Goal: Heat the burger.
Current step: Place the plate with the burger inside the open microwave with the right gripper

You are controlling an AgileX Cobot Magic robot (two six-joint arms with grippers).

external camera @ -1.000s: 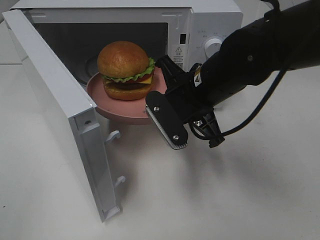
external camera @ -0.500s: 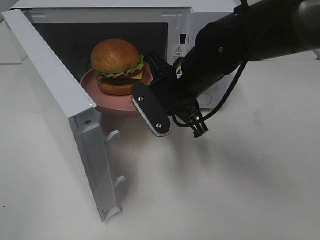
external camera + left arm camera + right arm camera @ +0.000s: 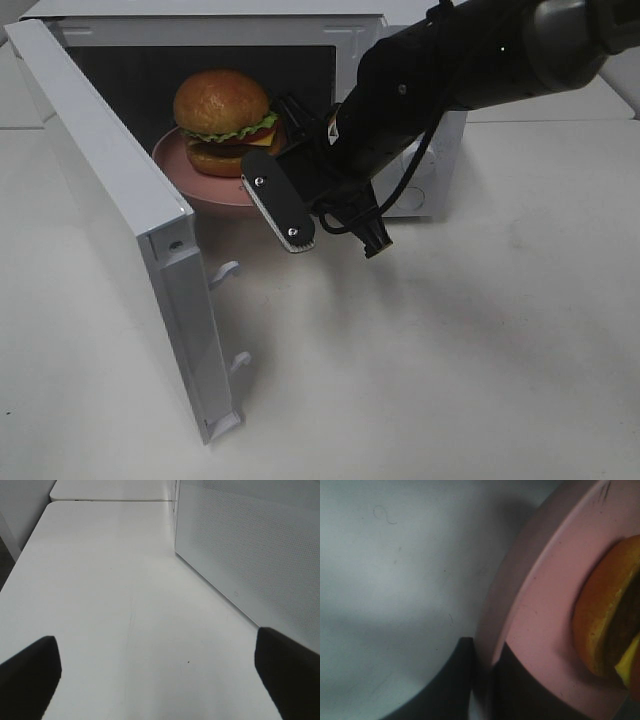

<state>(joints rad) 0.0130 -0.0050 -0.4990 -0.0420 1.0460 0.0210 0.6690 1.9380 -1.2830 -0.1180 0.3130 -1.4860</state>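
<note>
The right pincer (image 3: 270, 150) is nearly closed, clamped on the near rim of a round pink plate (image 3: 185, 170). In the right wrist view its dark fingertips sit on either side of that rim (image 3: 487, 680).

The burger (image 3: 222, 120) sits on the plate just beyond the pincer, close to the fingers but not touched by them. It has a glossy brown bun, a green lettuce frill and yellow cheese.

Plate and burger are in the open mouth of a white microwave (image 3: 350, 50), whose door (image 3: 110, 200) swings wide to the left. I cannot tell whether the plate rests on the oven floor.

The right arm reaches in from the right, above the white tabletop (image 3: 450, 350).

The left pincer (image 3: 160, 680) is spread wide and empty over bare tabletop, beside the microwave's open door.
</note>
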